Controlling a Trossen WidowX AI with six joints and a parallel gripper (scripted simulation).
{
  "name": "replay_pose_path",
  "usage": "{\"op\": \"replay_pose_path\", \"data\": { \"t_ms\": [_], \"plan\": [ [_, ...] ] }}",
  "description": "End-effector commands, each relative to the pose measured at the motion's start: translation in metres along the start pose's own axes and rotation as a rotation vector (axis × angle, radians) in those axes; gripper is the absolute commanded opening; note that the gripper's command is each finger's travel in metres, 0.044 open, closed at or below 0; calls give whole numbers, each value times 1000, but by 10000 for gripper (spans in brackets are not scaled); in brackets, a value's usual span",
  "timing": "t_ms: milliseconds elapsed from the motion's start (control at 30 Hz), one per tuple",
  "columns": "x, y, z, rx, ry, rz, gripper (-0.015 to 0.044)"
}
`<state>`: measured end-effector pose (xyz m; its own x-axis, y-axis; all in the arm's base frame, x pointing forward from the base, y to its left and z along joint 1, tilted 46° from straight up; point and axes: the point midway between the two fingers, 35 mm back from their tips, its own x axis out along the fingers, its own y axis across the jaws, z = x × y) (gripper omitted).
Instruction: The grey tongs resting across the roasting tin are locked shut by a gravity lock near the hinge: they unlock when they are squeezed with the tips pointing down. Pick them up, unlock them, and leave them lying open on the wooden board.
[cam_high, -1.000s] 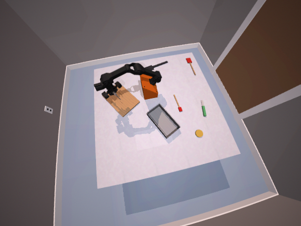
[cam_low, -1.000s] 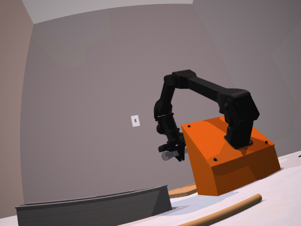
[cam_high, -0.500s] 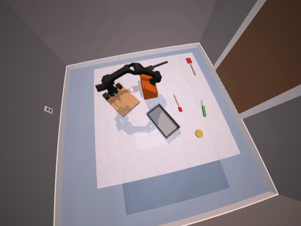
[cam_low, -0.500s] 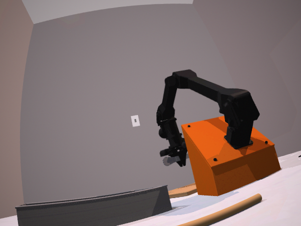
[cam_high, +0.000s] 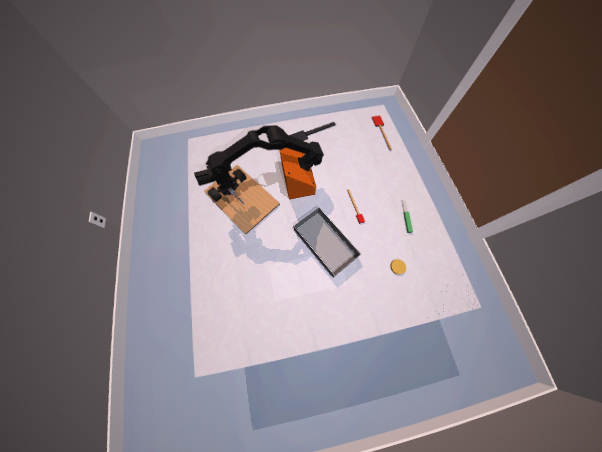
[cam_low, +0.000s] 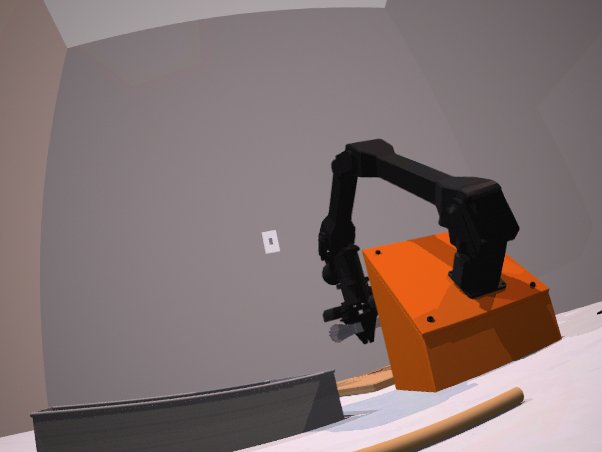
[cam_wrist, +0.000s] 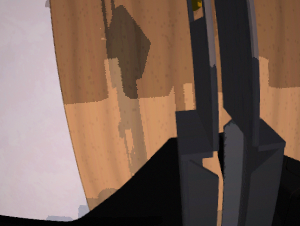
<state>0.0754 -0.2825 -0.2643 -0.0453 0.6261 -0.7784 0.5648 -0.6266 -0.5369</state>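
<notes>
The grey tongs (cam_wrist: 222, 116) are pinched between my nearly closed jaws, arms close together, hanging above the wooden board (cam_high: 248, 205), clear of the roasting tin (cam_high: 326, 241). My gripper (cam_high: 227, 189) hovers over the board. To place well, I should lower gently, keep the tongs over the wood, then release only once they rest.

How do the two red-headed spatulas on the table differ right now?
The far spatula lies near the table's back edge with its red head pointing away from the roasting tin; the near spatula lies beside the tin with its red head toward the front. The far one's head looks broader, the near one's smaller. Both have tan handles, lie flat, and are untouched; the gripper holds the tongs over the wooden board.
</notes>
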Motion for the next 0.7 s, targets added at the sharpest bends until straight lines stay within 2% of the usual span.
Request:
{"op": "replay_pose_path", "data": {
  "t_ms": [0, 667],
  "plan": [
    [7, 0, -1, -6, 9, 13, -150],
    [38, -7, -5, -10, 36, 52, -150]
  ]
}}
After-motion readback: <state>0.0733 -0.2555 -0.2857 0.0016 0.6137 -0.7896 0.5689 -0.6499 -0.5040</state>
